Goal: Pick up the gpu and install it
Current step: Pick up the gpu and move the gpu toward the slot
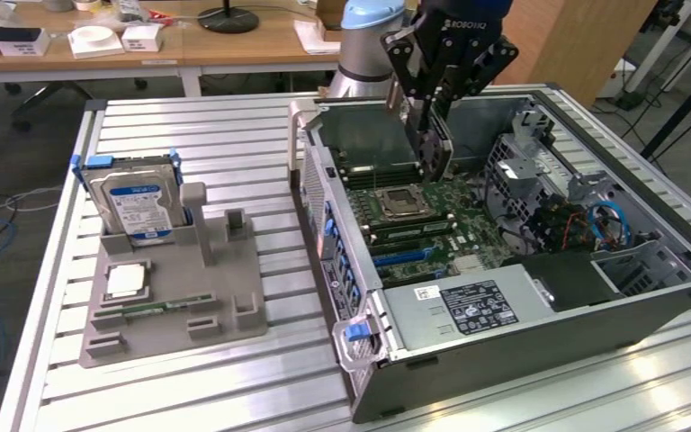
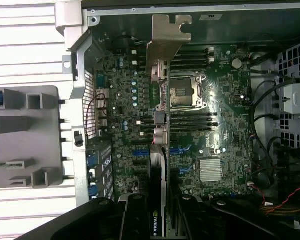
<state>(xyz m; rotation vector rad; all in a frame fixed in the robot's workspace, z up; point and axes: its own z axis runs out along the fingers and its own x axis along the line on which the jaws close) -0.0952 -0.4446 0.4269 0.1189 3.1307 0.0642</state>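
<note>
A black robot gripper point(image 1: 432, 103), half closed, pinches a thin dark gpu card point(image 2: 167, 42) with a silver end bracket, held edge-on above a green motherboard point(image 1: 466, 216).

Above the green motherboard point(image 1: 453, 216) the open grey computer case point(image 1: 502, 369) leaves room for the tool point(image 2: 160, 220) gripping the dark gpu card point(image 2: 160, 170), hemmed by the silver drive cage point(image 1: 532, 171) and grey power supply box point(image 1: 417, 317).

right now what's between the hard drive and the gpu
In the exterior view, a strip of slatted table and the computer case's wall lie between the hard drive and the gpu, held by the gripper inside the case.
</note>
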